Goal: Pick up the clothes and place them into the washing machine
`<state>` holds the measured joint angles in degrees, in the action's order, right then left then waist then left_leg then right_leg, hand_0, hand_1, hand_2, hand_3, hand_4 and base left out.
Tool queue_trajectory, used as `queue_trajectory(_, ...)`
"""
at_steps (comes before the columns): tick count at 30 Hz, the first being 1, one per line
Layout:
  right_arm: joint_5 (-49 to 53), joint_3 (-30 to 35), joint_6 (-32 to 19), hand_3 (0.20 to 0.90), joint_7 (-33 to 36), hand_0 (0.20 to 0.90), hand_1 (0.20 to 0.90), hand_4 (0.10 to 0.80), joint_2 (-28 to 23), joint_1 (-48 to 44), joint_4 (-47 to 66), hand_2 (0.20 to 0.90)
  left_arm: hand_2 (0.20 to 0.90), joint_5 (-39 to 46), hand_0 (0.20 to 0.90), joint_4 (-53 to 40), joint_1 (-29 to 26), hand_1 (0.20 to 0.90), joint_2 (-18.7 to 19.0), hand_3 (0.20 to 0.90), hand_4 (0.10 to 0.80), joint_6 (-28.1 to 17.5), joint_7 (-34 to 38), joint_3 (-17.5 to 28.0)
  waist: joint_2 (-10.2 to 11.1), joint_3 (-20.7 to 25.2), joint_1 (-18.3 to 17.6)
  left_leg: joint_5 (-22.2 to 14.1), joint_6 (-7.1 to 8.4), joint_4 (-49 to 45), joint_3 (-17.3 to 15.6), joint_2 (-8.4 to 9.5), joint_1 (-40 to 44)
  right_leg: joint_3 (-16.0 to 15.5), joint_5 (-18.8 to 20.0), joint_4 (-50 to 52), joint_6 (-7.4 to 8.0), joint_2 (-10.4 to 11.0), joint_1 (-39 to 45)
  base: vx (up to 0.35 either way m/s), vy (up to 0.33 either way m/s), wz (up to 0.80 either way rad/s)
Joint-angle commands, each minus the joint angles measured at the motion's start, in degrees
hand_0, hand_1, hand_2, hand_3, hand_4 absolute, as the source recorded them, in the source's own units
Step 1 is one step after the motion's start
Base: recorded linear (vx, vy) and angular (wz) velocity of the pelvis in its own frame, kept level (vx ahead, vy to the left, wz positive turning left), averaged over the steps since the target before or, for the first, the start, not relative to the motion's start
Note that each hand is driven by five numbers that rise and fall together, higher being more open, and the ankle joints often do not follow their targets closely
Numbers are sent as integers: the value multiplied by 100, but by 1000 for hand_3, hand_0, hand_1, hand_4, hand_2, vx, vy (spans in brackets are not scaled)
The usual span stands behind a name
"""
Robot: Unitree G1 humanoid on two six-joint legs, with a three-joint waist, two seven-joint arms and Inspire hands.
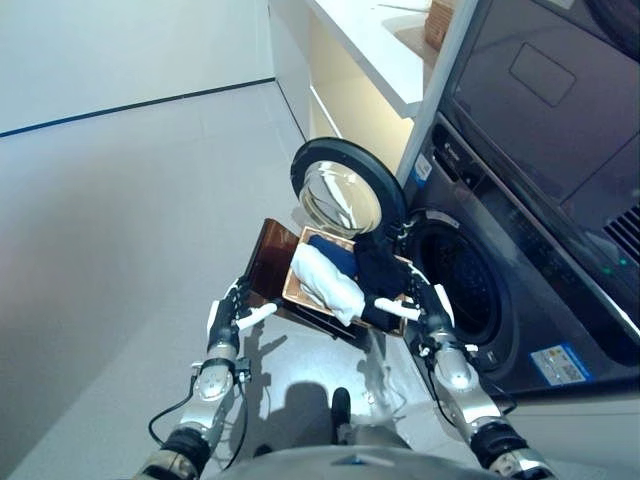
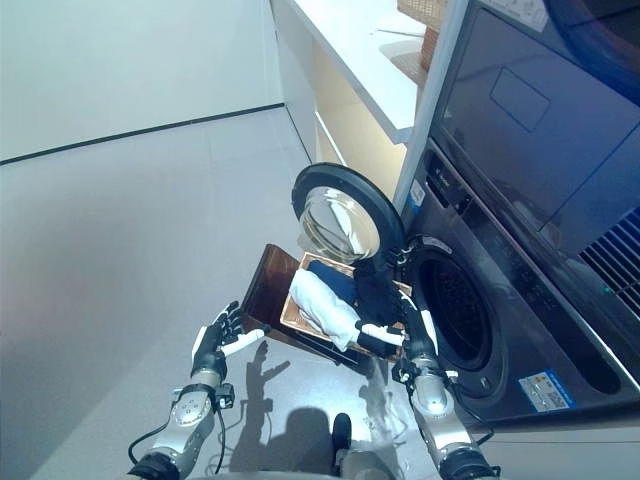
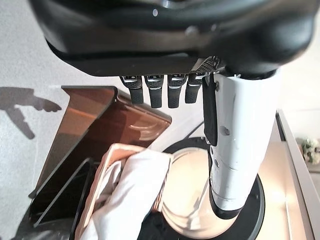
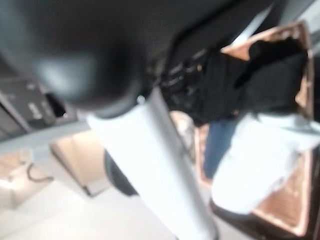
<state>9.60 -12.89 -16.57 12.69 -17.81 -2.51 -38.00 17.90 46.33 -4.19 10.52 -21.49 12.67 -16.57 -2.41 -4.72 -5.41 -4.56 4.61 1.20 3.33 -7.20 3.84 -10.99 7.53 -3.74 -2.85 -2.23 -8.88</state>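
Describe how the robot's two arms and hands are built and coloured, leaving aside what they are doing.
Both arms are silver-grey metal segments with darker joints. Each ends in a dark hand with black fingers: the left hand and the right hand. Each thumb wears a smooth white cover, seen close up in the left wrist view.

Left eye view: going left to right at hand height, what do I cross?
Left hand → white garment in the brown basket → right hand, at the dark garment → open drum of the washing machine.
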Motion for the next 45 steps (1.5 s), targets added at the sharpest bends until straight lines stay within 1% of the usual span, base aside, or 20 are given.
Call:
queue_trajectory(1, 97, 234, -544, 900, 202, 900, 900, 800, -17, -221, 214, 900, 900, -96, 900, -147, -402, 900, 186, 900, 800, -505, 124, 43, 314, 161, 40, 354, -168, -973, -299, 469, 202, 600, -495, 637, 481, 235, -159, 100, -135, 7)
queue_trajectory(2, 109, 330, -565, 900, 216, 900, 900, 800, -59, -110, 225, 900, 900, -98, 900, -143, -417, 900, 175, 900, 800, -500, 82, 21, 388, 64, 56, 346, -146, -1619, -479, 557, -40, 593, -547, 640, 428, 259, 56, 62, -87, 7)
queue_trajectory(5, 113, 426, -580, 900, 286, 900, 900, 800, -46, -93, 196, 900, 900, -62, 900, -70, -462, 900, 161, 900, 800, -492, 52, -17, 444, 51, 59, 336, -198, -1628, -628, 532, -195, 571, -586, 604, 435, 289, 211, 82, -112, 8)
queue_trajectory(6, 180, 505, -597, 900, 349, 900, 900, 800, -57, -130, 131, 900, 900, -104, 900, -18, -529, 900, 166, 900, 800, -482, 109, -59, 536, 61, 96, 129, -309, -1384, -566, 598, -551, 618, -639, 601, 479, 364, 215, 34, -61, -8)
queue_trajectory(8, 196, 519, -615, 900, 390, 900, 900, 800, -65, -179, 62, 900, 900, -130, 900, -13, -580, 900, 178, 900, 800, -459, 160, -72, 634, 26, 132, -102, -382, -1257, -407, 694, -877, 701, -678, 627, 480, 400, 246, 44, -54, -19)
queue_trajectory(10, 189, 467, -624, 900, 430, 900, 900, 800, -75, -249, 12, 900, 900, -116, 900, -31, -619, 900, 202, 900, 800, -461, 194, -80, 673, -22, 170, 11, -355, -1084, -230, 736, -1084, 799, -676, 621, 480, 370, 317, 45, -4, -27)
queue_trajectory(13, 229, 433, -633, 900, 466, 900, 900, 800, -40, -316, -26, 900, 900, -124, 900, -19, -682, 900, 236, 900, 800, -474, 223, -97, 625, -63, 185, 364, -291, -687, -227, 647, -1232, 844, -700, 606, 505, 329, 386, 40, 54, -13)
queue_trajectory(14, 229, 433, -633, 900, 466, 900, 900, 800, -40, -316, -26, 900, 900, -124, 900, -19, -682, 900, 236, 900, 800, -474, 223, -97, 627, -66, 187, 368, -291, -679, -229, 648, -1224, 846, -700, 606, 505, 330, 390, 73, 116, -25)
queue_trajectory(16, 246, 406, -636, 900, 508, 900, 900, 800, -25, -358, -81, 900, 900, -159, 900, 3, -734, 900, 271, 900, 800, -477, 267, -102, 525, -95, 221, 692, -242, -289, -110, 556, -1284, 898, -785, 645, 519, 289, 470, 101, 167, -28)
queue_trajectory(19, 273, 452, -632, 900, 542, 900, 900, 800, -14, -352, -155, 900, 900, -162, 900, -3, -757, 900, 257, 900, 800, -478, 266, -116, 409, -78, 231, 814, -242, -98, -130, 594, -1276, 955, -874, 634, 569, 318, 633, 107, 181, -12)
queue_trajectory(20, 273, 452, -632, 900, 542, 900, 900, 800, -14, -351, -155, 900, 900, -162, 900, -3, -757, 900, 257, 900, 800, -478, 266, -116, 410, -80, 233, 813, -242, -97, -132, 595, -1273, 957, -874, 633, 570, 318, 636, 158, 260, -15)
queue_trajectory(24, 338, 477, -570, 900, 505, 900, 900, 800, 83, -386, -238, 900, 900, -178, 900, -69, -753, 900, 337, 900, 800, -522, 318, -87, 351, 36, 276, 634, -412, -44, -256, 790, -1105, 1066, -924, 650, 762, 577, 782, 162, 260, -12)
queue_trajectory(26, 326, 417, -546, 900, 485, 900, 900, 800, 102, -438, -228, 900, 900, -183, 900, -117, -755, 900, 380, 900, 800, -527, 339, -64, 357, 34, 307, 581, -452, -101, -304, 825, -1129, 1117, -907, 683, 798, 629, 762, 76, 192, -28)
queue_trajectory(27, 295, 294, -529, 900, 457, 900, 900, 800, 154, -548, -229, 900, 900, -228, 900, -139, -768, 900, 461, 900, 800, -540, 379, -26, 367, 8, 370, 512, -511, -201, -409, 874, -1181, 1193, -837, 703, 866, 704, 717, 103, 286, -48)
queue_trajectory(31, 298, 186, -473, 900, 420, 900, 900, 800, 257, -647, -232, 900, 900, -209, 900, -69, -792, 900, 544, 900, 800, -549, 383, -9, 386, 32, 457, 399, -619, -229, -516, 958, -1186, 1238, -668, 683, 979, 832, 662, 87, 208, -25)
queue_trajectory(37, 267, 233, -437, 900, 424, 900, 900, 800, 291, -592, -131, 900, 900, -216, 900, -122, -683, 900, 549, 900, 800, -545, 324, 22, 391, 67, 435, 217, -764, -299, -545, 1138, -1125, 1288, -424, 846, 1073, 1010, 642, 81, 158, -6)
queue_trajectory(42, 286, 233, -450, 900, 431, 900, 900, 800, 292, -580, 100, 900, 900, -215, 900, -284, -663, 900, 605, 900, 800, -534, 309, 80, 322, -33, 352, 34, -938, -459, -518, 1311, -995, 1332, -260, 1640, 976, 1126, 467, 67, 160, -1)
queue_trajectory(43, 286, 233, -450, 900, 431, 900, 900, 800, 292, -580, 100, 900, 900, -216, 900, -285, -663, 900, 605, 900, 800, -534, 309, 81, 323, -34, 353, 32, -938, -461, -519, 1312, -995, 1333, -263, 1645, 976, 1127, 466, 16, 143, -15)
queue_trajectory(44, 282, 182, -454, 900, 416, 900, 900, 800, 304, -635, 133, 900, 900, -240, 900, -353, -649, 900, 649, 900, 800, -535, 313, 106, 284, -132, 353, -16, -986, -525, -547, 1334, -962, 1194, -275, 1999, 884, 1164, 323, 3, 134, -34)
queue_trajectory(45, 282, 142, -454, 900, 414, 900, 900, 800, 340, -683, 122, 900, 900, -246, 900, -318, -660, 900, 666, 900, 800, -527, 327, 136, 271, -182, 395, -63, -992, -567, -631, 1318, -943, 923, -338, 2035, 846, 1244, 289, 3, 134, -33)
